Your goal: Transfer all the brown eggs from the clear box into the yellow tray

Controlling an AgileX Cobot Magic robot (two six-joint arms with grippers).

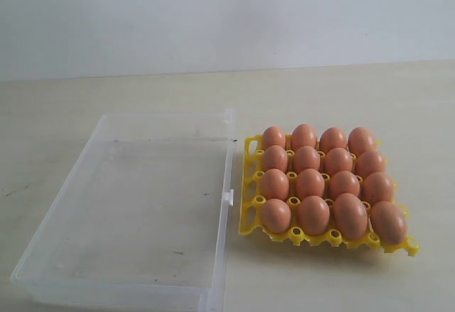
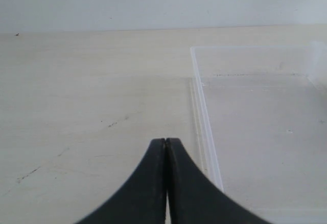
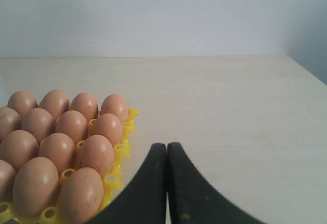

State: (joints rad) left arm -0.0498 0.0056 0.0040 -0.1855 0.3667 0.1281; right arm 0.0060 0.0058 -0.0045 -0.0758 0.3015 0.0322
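Note:
Several brown eggs fill the cups of the yellow tray, which stands right of the clear box. No egg shows inside the clear box. Neither arm appears in the exterior view. In the left wrist view my left gripper is shut with nothing in it, just outside a wall of the clear box. In the right wrist view my right gripper is shut and empty, beside the edge of the yellow tray and its brown eggs, apart from them.
Everything rests on a pale wooden table that ends at a plain white wall. The table's edge shows at one side of the right wrist view. A small latch sticks out from the box wall facing the tray.

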